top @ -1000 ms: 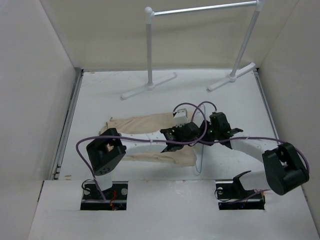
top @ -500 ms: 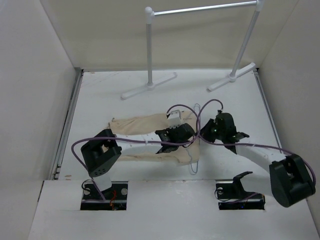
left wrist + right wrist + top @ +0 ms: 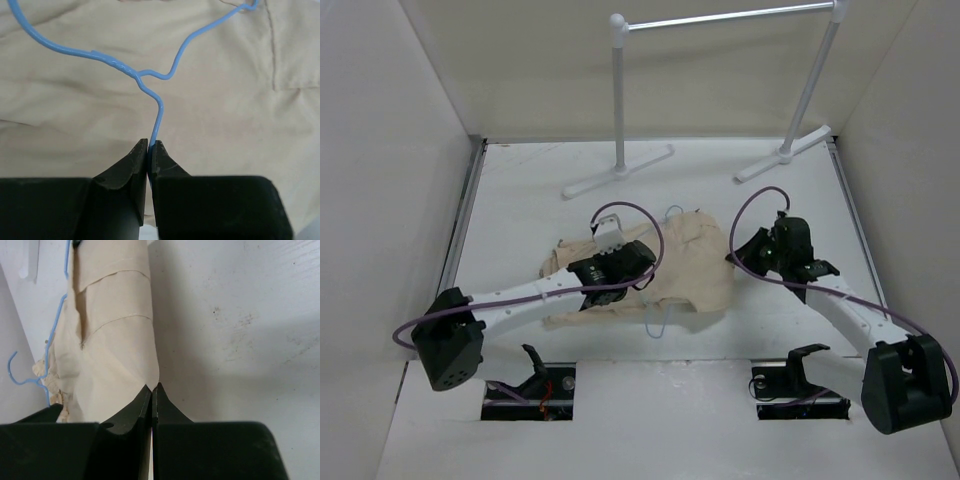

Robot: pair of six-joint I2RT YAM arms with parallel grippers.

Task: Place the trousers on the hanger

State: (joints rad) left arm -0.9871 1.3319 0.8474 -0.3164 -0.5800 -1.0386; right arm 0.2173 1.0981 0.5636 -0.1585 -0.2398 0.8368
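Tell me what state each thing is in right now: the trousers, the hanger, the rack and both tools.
trousers: lying crumpled on the table, not hung.
hanger: its wire gripped by the left tool, against the trousers.
left tool: shut on the hanger.
right tool: shut, apparently pinching the trousers' edge.
clothes rack: upright at the far side, nothing on its bar.

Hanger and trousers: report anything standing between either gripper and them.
Nothing visible stands in the way. The left gripper has its jaws shut on the hanger wire, which lies directly against the trousers. The right gripper has its jaws shut on the edge of the trousers.
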